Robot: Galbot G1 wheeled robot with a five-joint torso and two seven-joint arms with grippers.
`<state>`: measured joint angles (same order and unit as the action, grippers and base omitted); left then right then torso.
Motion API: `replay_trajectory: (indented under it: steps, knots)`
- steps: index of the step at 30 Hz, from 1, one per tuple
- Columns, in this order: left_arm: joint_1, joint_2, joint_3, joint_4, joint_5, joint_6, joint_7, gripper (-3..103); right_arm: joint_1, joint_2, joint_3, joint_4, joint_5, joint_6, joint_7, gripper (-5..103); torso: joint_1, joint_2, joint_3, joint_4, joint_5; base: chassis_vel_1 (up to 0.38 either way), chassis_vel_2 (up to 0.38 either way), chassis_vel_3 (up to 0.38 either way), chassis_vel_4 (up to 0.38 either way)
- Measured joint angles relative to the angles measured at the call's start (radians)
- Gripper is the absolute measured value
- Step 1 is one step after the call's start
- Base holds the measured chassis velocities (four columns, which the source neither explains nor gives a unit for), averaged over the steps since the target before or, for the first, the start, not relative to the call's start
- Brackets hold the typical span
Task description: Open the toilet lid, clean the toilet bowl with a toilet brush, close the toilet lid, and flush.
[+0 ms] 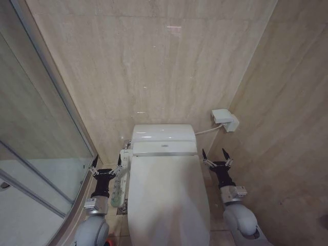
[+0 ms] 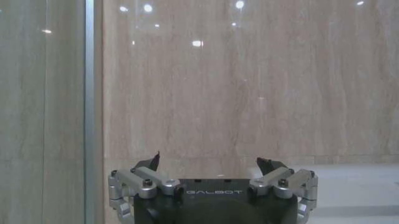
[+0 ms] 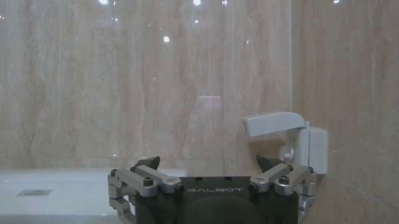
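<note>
The toilet lid (image 1: 166, 197) lies shut, a glossy white oval cover that hides the toilet bowl. The toilet brush is out of view. My left gripper (image 1: 107, 163) hovers open beside the lid's left edge, above the long white control panel (image 1: 121, 180). To the lid's right my right gripper (image 1: 214, 155) is open too, close to the side wall. In the left wrist view the left gripper (image 2: 210, 162) faces the beige wall with nothing between its fingers. The right gripper (image 3: 209, 161) in the right wrist view is likewise empty.
The white tank cover (image 1: 164, 138) sits behind the lid against the tiled back wall. A white wall socket box (image 1: 225, 120) (image 3: 288, 135) with a cord hangs at the right corner. A glass shower screen (image 1: 36, 154) with a metal frame (image 2: 89, 107) closes the left side.
</note>
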<state>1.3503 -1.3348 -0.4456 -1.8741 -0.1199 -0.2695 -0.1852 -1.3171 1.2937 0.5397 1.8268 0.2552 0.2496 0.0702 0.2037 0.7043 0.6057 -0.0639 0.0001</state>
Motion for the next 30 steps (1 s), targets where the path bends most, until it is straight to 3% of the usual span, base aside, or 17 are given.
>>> replay_trajectory:
  steps: [8,20,22,30]
  knots:
    - [-0.001,0.0,0.003,0.003,0.001,0.0,0.002,100,-0.001,0.0,0.0,0.0,0.0,0.0,0.0,100,-0.001,0.0,-0.001,-0.0006,-0.0001,0.0,0.0,0.0,0.0]
    - [-0.007,0.001,0.003,0.013,0.002,-0.001,0.002,100,0.0,0.0,0.0,0.0,0.0,0.0,0.0,100,0.0,0.0,0.0,0.0003,-0.0001,-0.092,0.096,0.116,-0.082]
    - [-0.008,0.001,0.004,0.013,0.002,-0.003,0.002,100,0.0,0.0,0.0,0.0,0.0,0.0,0.0,100,0.0,0.0,0.0,-0.0007,-0.0002,-0.044,0.031,0.011,-0.013]
    - [-0.007,0.002,0.005,0.013,0.002,-0.007,0.004,100,-0.001,0.0,0.0,0.0,0.0,0.0,0.0,100,-0.001,0.0,-0.001,0.0001,-0.0001,0.0,0.0,0.0,0.0]
